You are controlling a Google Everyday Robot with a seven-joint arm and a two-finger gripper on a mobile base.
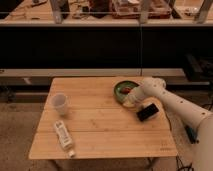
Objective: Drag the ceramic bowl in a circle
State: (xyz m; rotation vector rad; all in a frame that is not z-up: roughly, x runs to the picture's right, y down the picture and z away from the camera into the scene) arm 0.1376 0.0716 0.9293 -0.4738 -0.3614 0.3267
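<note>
On the right rear part of the wooden table (105, 127) sits the ceramic bowl (123, 89): round, shallow, dark green, with reddish-brown and yellowish bits inside. It is upright and close to the table's back edge. The gripper (129, 103) is at the bowl's near rim, on the side facing the camera, fingers clenched on that rim. The white arm (170, 102) comes in from the right edge, slants up and left over the table's right side, and ends at the bowl.

A black flat rectangular object (148, 112) lies just beside the gripper, to its front right, tilted diagonally and apart from the bowl. A small translucent white cup (60, 104) stands upright on the left side of the table, well apart from the bowl. A white bottle (63, 135) lies on its side near the front left corner, cap end toward the front edge, in front of the cup and not touching it.

Behind the table a dark counter (75, 21) runs the full width, with clutter on top too blurred to name. The floor (20, 125) is speckled beige.
</note>
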